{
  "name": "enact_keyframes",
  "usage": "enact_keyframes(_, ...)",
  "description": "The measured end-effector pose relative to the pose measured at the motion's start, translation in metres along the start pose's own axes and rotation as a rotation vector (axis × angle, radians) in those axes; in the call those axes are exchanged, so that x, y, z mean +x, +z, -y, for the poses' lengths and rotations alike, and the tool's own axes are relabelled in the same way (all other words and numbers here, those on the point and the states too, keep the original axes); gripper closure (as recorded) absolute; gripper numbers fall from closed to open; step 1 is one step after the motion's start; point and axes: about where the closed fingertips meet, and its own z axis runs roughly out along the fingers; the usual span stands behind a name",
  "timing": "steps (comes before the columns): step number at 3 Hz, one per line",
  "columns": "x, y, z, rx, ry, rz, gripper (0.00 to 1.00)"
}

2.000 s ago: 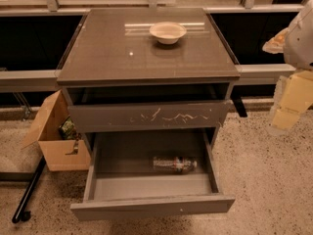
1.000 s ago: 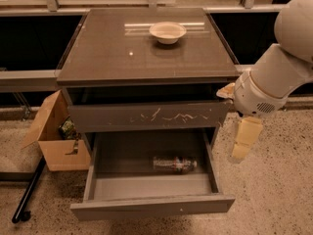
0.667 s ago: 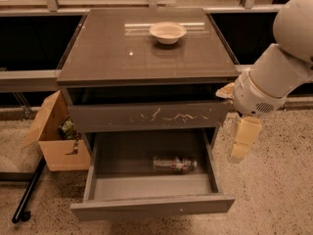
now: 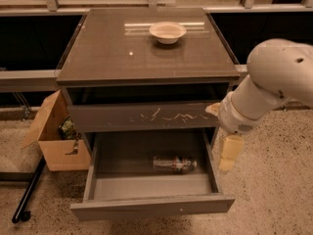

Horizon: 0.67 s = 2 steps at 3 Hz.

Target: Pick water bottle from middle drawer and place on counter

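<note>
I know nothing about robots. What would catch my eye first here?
The big white robot arm at the right, its hand hanging just outside the right side of the open middle drawer. A water bottle lies on its side in that drawer, and a small white bowl sits on the counter above.

The gripper (image 4: 229, 154) hangs right of the open drawer (image 4: 146, 207), its arm (image 4: 276, 80) cut off by the right edge. The bottle (image 4: 174, 163) inside is a blur, its cap end unclear. What lies in the cardboard box (image 4: 57, 152) is too dim to name.

Cream tool (image 4: 229, 155) beside grey middle drawer (image 4: 151, 205) holding clear water bottle (image 4: 173, 164).
</note>
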Motion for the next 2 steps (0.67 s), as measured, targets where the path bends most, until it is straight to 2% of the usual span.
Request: enact_keyframes(2, 0.008, 0.088, 0.001, -0.004, -0.021, 0.091, 0.0)
